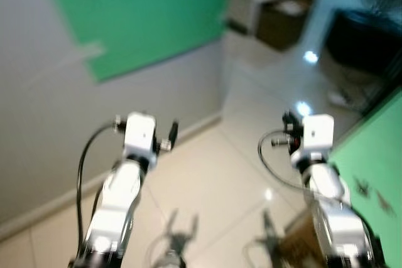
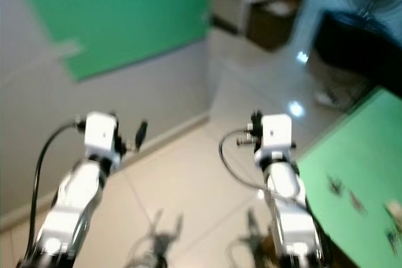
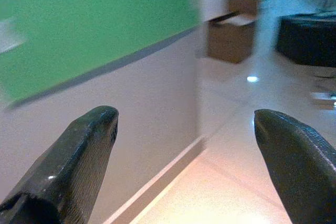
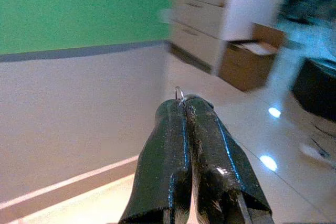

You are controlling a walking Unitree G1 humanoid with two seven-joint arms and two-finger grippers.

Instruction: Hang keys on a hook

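Currently, walking phase: head views are blurred; both arms are raised forward over a pale tiled floor [image 1: 207,174].

Right tool [image 4: 184,103]: fingers pressed together, with a thin metal ring [image 4: 179,94] poking out at the tips. I take this to be the key ring; the keys themselves are hidden between or behind the fingers, so I cannot confirm them.

Left tool [image 3: 184,124]: fingers spread wide apart, nothing between them. It points toward the grey wall [image 3: 147,98] and its skirting.

Hook: not identifiable in any view. The green panel [image 1: 138,10] on the wall ahead-left carries faint dark marks near its top, too blurred to name.

Surroundings: white drawer unit [image 4: 226,9] and an open cardboard box [image 4: 252,56] farther along the floor; a dark round object [image 1: 361,36] to the right; a green bench [image 2: 358,174] at lower right bearing small dark items, unclear.

Key relation: the ring stands out past the right tool's tips along the fingers' long axis, so the ring leads any forward push. The right arm is the carrying arm; the wall lies ahead and to the left of it.

Judgement, step: transport, hook not yet located.

Judgement, next: find the hook, then line the ring's opening up with it.

Risk: the ring shows only slightly past the tips, leaving little to catch.
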